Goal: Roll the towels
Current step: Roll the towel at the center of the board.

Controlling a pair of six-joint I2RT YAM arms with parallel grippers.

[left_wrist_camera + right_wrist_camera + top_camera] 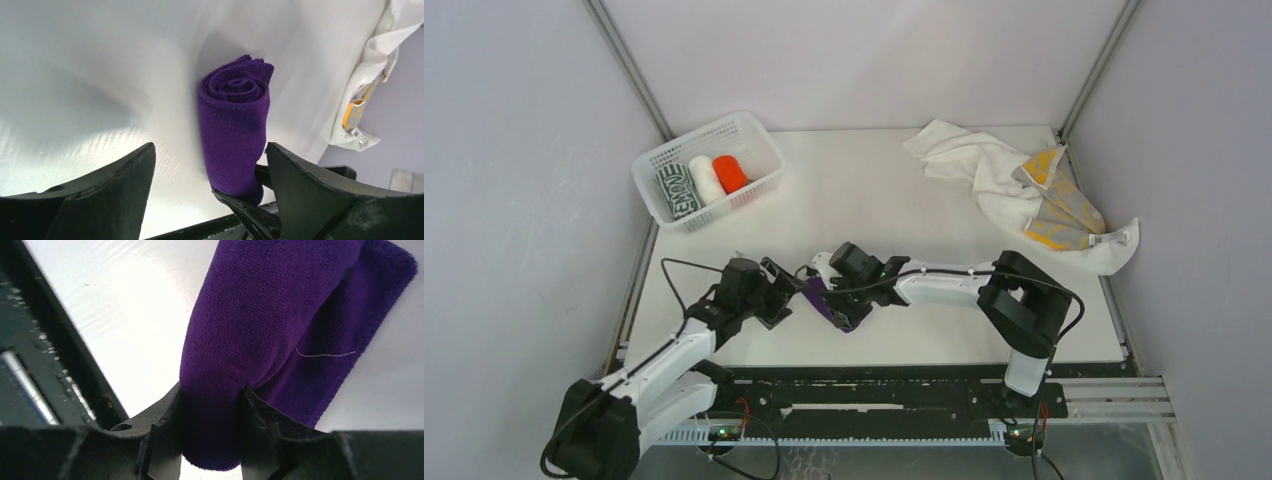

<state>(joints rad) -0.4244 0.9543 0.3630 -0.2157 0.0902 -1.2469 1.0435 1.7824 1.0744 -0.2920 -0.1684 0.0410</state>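
Observation:
A purple towel point(828, 303) lies rolled into a tight cylinder on the white table near the front middle. My right gripper point(211, 400) is shut on one end of the roll point(260, 320), with a loose flap point(350, 335) lying flat beside it. The left gripper point(210, 147) stands open, one finger on each side of the roll point(235, 125) without pressing it; in the top view it point(789, 292) sits just left of the towel. Spiral layers show at the roll's far end. White point(974, 165) and yellow-and-grey point(1059, 205) towels lie crumpled at the back right.
A white mesh basket point(706, 127) stands at the back left, holding a dark green-and-white roll point(676, 190), a white roll point(706, 178) and an orange-red roll point(730, 172). The black rail point(874, 395) runs along the table's near edge. Walls enclose the table.

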